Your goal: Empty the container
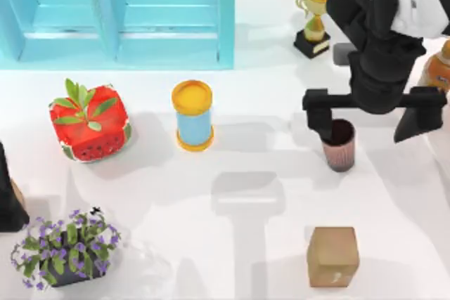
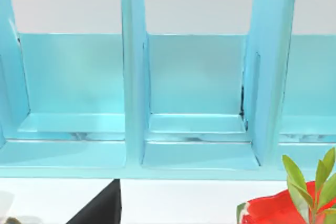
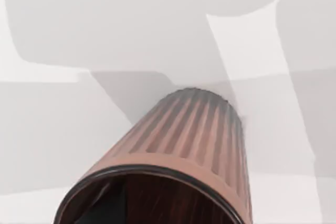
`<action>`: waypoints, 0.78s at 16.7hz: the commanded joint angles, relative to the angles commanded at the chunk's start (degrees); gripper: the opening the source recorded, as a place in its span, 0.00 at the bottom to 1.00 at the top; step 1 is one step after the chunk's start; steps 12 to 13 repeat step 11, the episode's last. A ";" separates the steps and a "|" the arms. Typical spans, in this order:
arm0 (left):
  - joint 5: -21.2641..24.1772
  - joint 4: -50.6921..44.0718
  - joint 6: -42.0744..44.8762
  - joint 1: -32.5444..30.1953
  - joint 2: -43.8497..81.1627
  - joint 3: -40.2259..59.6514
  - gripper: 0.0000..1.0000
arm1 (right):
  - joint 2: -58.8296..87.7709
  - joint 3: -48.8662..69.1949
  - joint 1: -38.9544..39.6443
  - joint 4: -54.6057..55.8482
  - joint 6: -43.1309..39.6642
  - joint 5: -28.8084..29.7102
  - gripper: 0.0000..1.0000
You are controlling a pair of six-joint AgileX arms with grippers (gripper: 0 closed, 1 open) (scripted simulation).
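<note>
The white counter [image 1: 211, 244] carries a blue shelf unit [image 1: 119, 12] at the back; the left arm sits parked at the left edge. At the right, the right tool [image 1: 365, 121] hangs over the ribbed brown cup [image 1: 339, 147], fingers spread wide, one inside the rim. The cup looks light, stiff, tippable; pinching its rim wall suits best.

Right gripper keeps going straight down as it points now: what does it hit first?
Most likely the ribbed brown cup: the right gripper sits directly over its rim, one finger apparently inside. Depth is unclear.
</note>
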 joint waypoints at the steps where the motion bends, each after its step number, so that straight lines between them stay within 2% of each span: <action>1: 0.00 0.00 0.00 0.00 0.00 0.00 1.00 | -0.07 1.57 0.02 -1.55 0.01 0.06 1.00; 8: 0.00 0.00 0.00 0.00 0.00 0.00 1.00 | -1.83 14.44 -0.18 -16.89 -0.05 0.29 1.00; 13: 0.00 0.00 0.00 0.00 0.00 0.00 1.00 | -2.58 17.06 -0.18 -19.66 -0.28 -0.01 1.00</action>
